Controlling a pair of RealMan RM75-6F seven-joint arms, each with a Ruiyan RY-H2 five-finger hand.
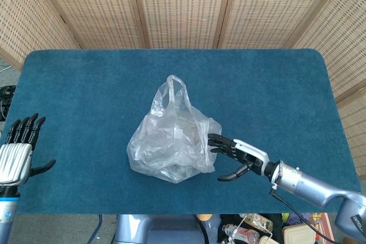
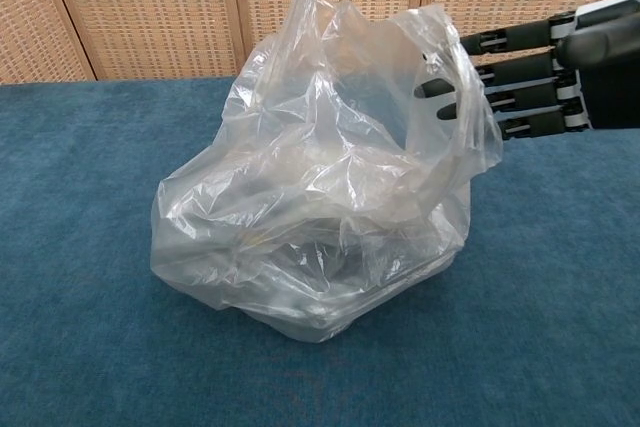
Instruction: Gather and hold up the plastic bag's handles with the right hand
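A clear, crumpled plastic bag (image 1: 171, 144) sits in the middle of the blue table, with one handle loop (image 1: 177, 87) standing up at its far side. From the right, my right hand (image 1: 237, 154) reaches in with its fingers straight and spread. Its fingertips (image 1: 213, 139) touch the bag's right edge and hold nothing. In the chest view the bag (image 2: 310, 217) fills the centre, and my right hand (image 2: 540, 72) shows at the upper right with its fingertips behind the plastic. My left hand (image 1: 20, 150) rests open at the table's left front edge.
The blue cloth table (image 1: 86, 84) stretches wide around the bag. Wicker screens (image 1: 183, 4) close off the back. Below the table's front edge on the right lie a few containers on the floor (image 1: 251, 232).
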